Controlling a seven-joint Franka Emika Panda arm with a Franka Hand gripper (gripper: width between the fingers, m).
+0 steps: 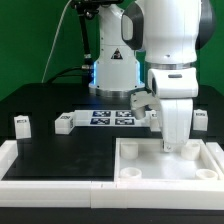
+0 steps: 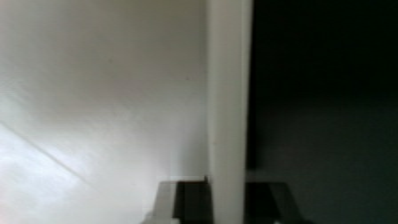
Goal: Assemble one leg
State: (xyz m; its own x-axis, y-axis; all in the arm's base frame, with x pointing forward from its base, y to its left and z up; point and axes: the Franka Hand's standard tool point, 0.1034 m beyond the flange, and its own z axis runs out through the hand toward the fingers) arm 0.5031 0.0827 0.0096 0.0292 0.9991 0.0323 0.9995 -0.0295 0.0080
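Four legs, small white posts with marker tags, stand on the black table: one (image 1: 22, 124) and another (image 1: 63, 122) at the exterior view's left, one behind the arm, and one at the view's far right. None is in my gripper. The large white tray (image 1: 128, 150) with round corner sockets lies at the front right. My gripper (image 1: 172, 148) is lowered onto its far wall. In the wrist view the gripper (image 2: 228, 186) straddles that wall (image 2: 228, 90), with a dark finger (image 2: 185, 203) pressed against each side. The tray floor (image 2: 98, 100) lies on one side and the black table (image 2: 329, 100) on the other.
The marker board (image 1: 112, 118) lies flat behind the tray, in front of the robot base (image 1: 112, 70). A low white wall (image 1: 40, 180) borders the table along the front and the exterior view's left. Cables hang at the back left.
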